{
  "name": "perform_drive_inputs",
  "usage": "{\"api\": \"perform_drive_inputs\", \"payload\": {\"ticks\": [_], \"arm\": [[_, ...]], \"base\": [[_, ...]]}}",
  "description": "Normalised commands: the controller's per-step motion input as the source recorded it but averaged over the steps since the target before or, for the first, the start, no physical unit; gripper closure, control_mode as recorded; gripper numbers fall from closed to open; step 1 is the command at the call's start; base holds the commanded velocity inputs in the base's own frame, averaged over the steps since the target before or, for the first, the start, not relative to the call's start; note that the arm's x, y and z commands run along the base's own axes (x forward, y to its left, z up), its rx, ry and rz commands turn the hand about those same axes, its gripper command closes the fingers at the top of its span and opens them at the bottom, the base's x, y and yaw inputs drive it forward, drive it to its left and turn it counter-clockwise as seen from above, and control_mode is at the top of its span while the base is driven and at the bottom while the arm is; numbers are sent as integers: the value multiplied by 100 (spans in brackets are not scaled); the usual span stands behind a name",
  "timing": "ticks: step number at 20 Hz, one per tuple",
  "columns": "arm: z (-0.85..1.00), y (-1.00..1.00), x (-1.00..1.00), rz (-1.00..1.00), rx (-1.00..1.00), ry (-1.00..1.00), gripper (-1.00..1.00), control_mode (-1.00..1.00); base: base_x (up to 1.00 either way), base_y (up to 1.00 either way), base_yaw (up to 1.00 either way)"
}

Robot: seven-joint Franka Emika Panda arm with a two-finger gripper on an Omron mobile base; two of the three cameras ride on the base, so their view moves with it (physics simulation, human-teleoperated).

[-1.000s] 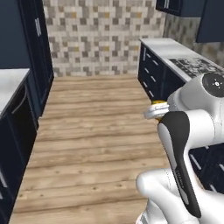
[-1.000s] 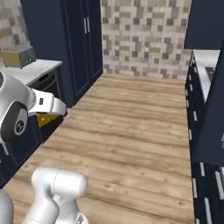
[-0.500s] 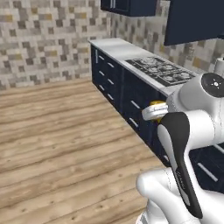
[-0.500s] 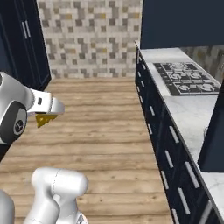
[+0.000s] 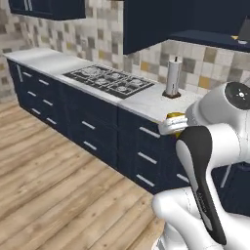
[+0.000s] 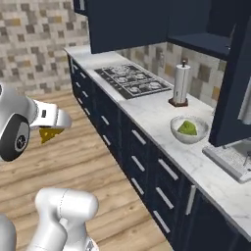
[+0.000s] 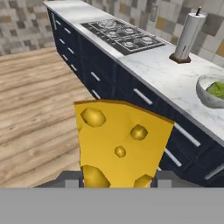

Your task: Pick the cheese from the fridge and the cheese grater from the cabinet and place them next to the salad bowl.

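The cheese (image 7: 120, 144), a yellow-orange wedge with holes, sits between my two dark fingertips (image 7: 70, 179), with my gripper (image 7: 117, 179) shut on it. In the right base view the gripper (image 6: 49, 128) holds the cheese (image 6: 47, 134) over the wooden floor, left of the counter. The salad bowl (image 6: 188, 128), pale with a green ball inside, stands on the white counter past the paper towel roll; its rim shows as the bowl (image 7: 212, 89) in the hand view. The navy cabinet (image 6: 201, 41) hangs open above it. The fridge is out of view, and the cheese grater shows in part at the top right of the left base view.
A gas hob (image 6: 132, 78) is set into the counter (image 6: 157, 115), and a paper towel holder (image 6: 180, 83) stands beside it. An open navy cabinet door (image 6: 231, 88) hangs beside the bowl, with the base of a silver appliance below. Navy drawers (image 5: 93, 129) line the counter front.
The base has turned, so both base views swung from the floor and the far wall to the counter with the hob and the bowl. The cheese has stayed in the gripper.
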Motion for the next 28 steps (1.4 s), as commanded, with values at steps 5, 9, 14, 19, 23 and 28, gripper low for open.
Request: {"api": "perform_drive_inputs", "payload": {"ticks": [5, 9, 14, 19, 23, 28], "arm": [[0, 0, 0, 0, 0, 0, 100, 100], [0, 0, 0, 0, 0, 0, 100, 100], [0, 0, 0, 0, 0, 0, 100, 100], [0, 0, 0, 0, 0, 0, 100, 100], [0, 0, 0, 0, 0, 0, 100, 100], [0, 0, 0, 0, 0, 0, 100, 100]], "base": [[32, 24, -70], [38, 28, -63], [47, 34, -44], [49, 44, -32], [43, 43, -43], [42, 42, -50]]}}
